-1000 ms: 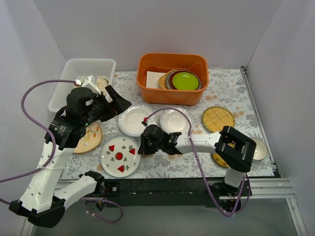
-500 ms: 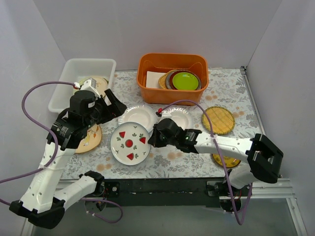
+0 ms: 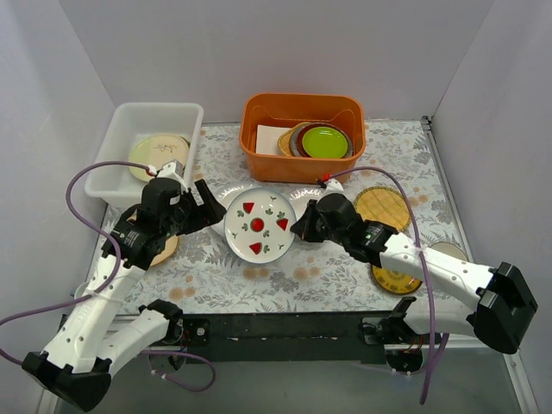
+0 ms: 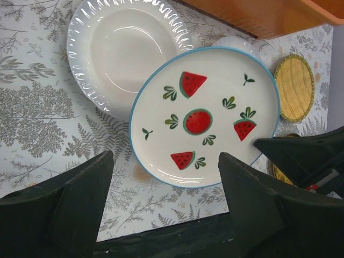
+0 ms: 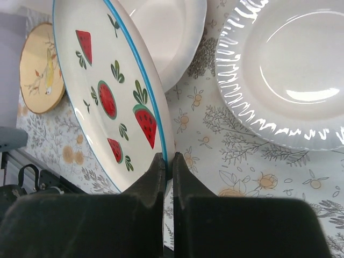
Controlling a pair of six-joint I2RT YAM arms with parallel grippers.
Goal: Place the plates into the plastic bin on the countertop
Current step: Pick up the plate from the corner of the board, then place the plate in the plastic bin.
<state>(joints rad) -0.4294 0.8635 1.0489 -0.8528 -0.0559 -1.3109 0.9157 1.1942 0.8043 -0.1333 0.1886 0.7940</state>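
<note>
Jaws of right gripper (image 5: 167, 161) nipped thin on rim of red-fruit plate (image 3: 260, 226), tilted above countertop (image 3: 259, 280), between arms. Left gripper (image 4: 165, 157) spread wide, empty, just beside. Plastic bin (image 3: 138, 116) well apart, far left. Risk: edge-only pinch slipping, dropping onto 2 white plates (image 4: 123, 54) below.

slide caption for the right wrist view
Right fingers pinch the rim of a tilted watermelon plate, fluted white plate beside
</note>
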